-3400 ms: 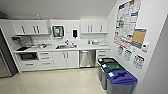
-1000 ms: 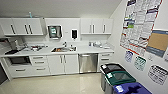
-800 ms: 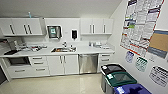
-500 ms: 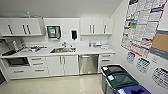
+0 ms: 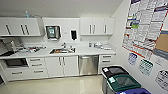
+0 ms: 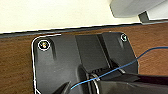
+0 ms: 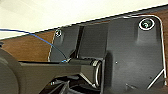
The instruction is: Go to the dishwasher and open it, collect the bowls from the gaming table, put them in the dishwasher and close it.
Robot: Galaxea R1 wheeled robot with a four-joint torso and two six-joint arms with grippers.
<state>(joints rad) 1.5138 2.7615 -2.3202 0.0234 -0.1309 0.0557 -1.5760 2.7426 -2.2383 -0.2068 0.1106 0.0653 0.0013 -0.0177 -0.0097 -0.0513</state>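
Facing kitchenette: dishwasher (image 5: 88, 65) shut, stainless front, bar handle on top, under counter (image 5: 82, 52) right of sink (image 5: 62, 51). Jaw state: cannot tell.

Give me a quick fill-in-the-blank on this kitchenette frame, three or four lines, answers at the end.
1. The dishwasher with the stainless-steel front has its door ____.
2. The sink is set in the countertop to the ____ of the dishwasher in the head view.
3. Of the bins along the poster wall, the one nearest the dishwasher has a ____ lid.
4. The bin next to it has a ____ lid.

Missing words: closed; left; black; green
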